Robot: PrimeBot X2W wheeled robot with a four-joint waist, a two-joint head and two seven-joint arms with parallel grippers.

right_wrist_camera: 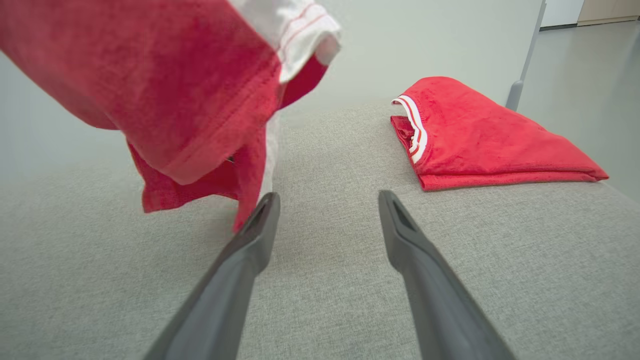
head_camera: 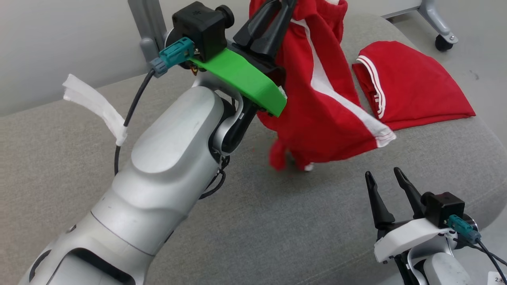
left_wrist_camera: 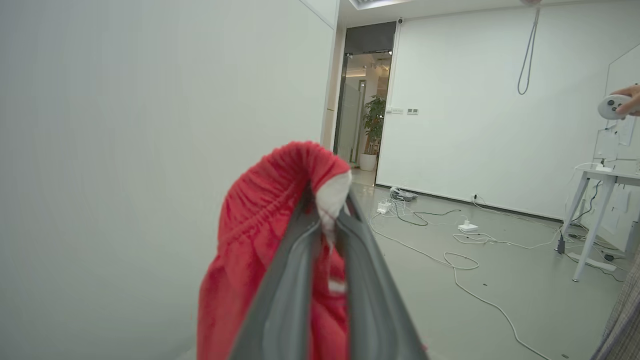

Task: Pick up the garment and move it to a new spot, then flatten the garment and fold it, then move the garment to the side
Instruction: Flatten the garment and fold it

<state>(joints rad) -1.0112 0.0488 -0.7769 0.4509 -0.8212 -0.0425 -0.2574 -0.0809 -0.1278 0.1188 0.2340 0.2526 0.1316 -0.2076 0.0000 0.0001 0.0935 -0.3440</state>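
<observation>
A red garment [head_camera: 324,107] with white stripes hangs in the air above the grey cushion [head_camera: 257,221], its lowest corner just above or grazing the fabric. My left gripper [head_camera: 283,6] is raised at the top centre, shut on the garment's gathered waistband [left_wrist_camera: 280,200], which bunches over the fingertips in the left wrist view. The dangling cloth [right_wrist_camera: 165,95] also shows at upper left in the right wrist view. My right gripper [head_camera: 384,178] stands open at the lower right, a little above the cushion, nothing between its fingers [right_wrist_camera: 250,240].
A second red garment [head_camera: 408,89], folded with white trim, lies at the cushion's far right [right_wrist_camera: 490,140]. A white strip [head_camera: 95,105] is tied to the left arm's cable. A caster [head_camera: 443,39] stands beyond. Cables cross the floor [left_wrist_camera: 450,250]; a hand holds a controller [left_wrist_camera: 617,105].
</observation>
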